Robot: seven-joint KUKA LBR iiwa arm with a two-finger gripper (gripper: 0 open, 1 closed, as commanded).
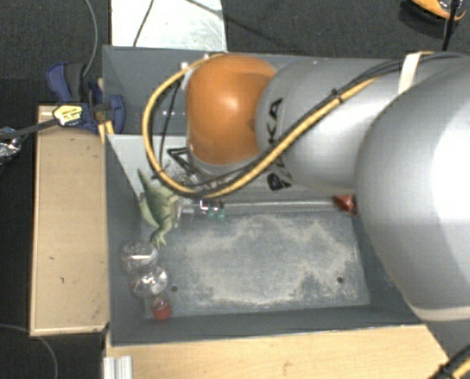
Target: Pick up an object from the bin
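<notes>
Arm comes in from right & covers most of the bin's back half, w/ orange wrist cover over the back-left part. Yellow-black cable loops round the cover's left side, then runs back along the arm. Gripper sits under the cover, low by the back wall; only small dark & metal bits of it show. Can't tell if it's open or closed, or if it has anything in it.

Nearest thing is the green toy figure, looks like a plastic animal. It stands against the left wall, just left of the gripper & very close to it; contact can't be judged. Clear plastic bottle w/ red cap lies along the left wall in the front-left corner, cap end toward the front. It's near the toy's lower end & apart from the gripper. Small red-brown thing sits at the back wall, right beside the arm's underside, well apart from the toy. Mid & right floor is scuffed grey metal
</notes>
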